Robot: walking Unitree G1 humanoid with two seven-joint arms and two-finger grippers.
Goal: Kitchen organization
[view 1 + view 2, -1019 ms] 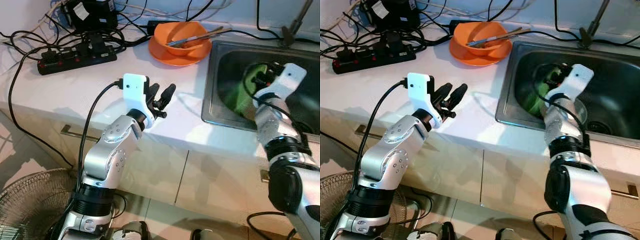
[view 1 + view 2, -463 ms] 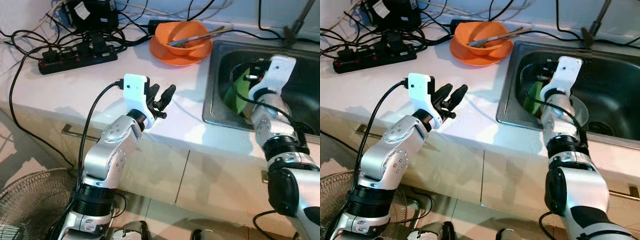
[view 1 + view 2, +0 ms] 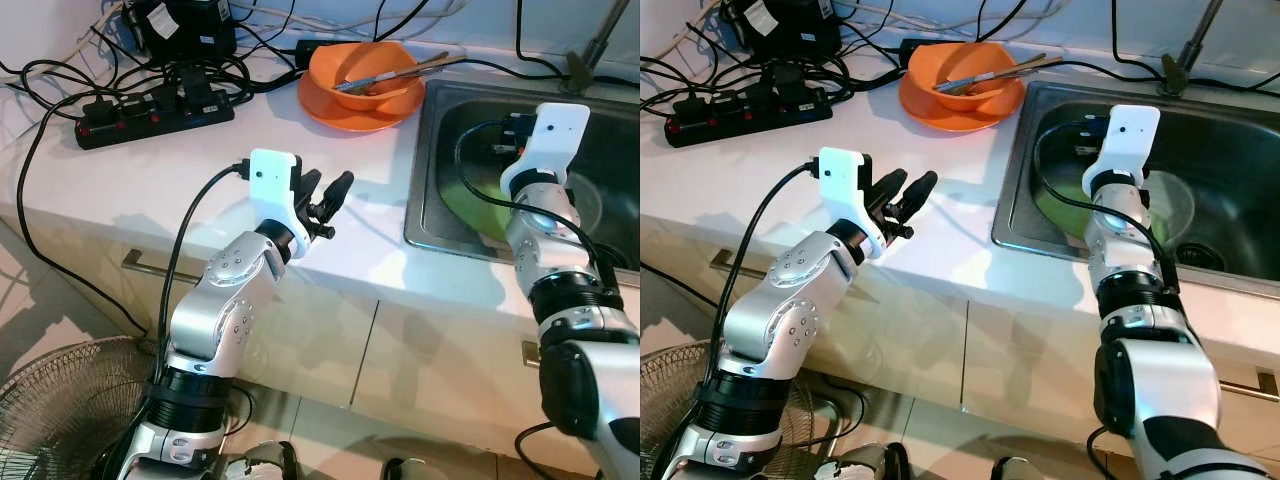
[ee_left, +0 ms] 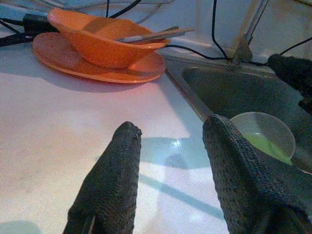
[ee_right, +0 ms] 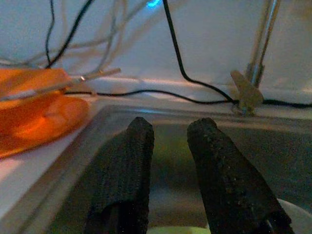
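White countertop [image 3: 150, 180], steel sink [image 3: 440, 215] set in at its right. Power strip [image 3: 155, 115] at the back left among tangled cables. Orange bowl [image 3: 365, 75] on an orange plate [image 3: 335, 112] just beside the sink's back corner; utensils [image 3: 400, 72] lie in the bowl, long axis running toward the sink side. Green plate [image 3: 1060, 205] and clear bowl [image 3: 1175, 205] inside the sink. Left gripper [image 4: 170, 141] over the counter, fingers released, empty. Right gripper [image 5: 168, 141] above the sink, fingers parted, holding nothing. Right wrist view picks up the faucet [image 5: 253, 73]; left wrist view shows the clear bowl's rim.
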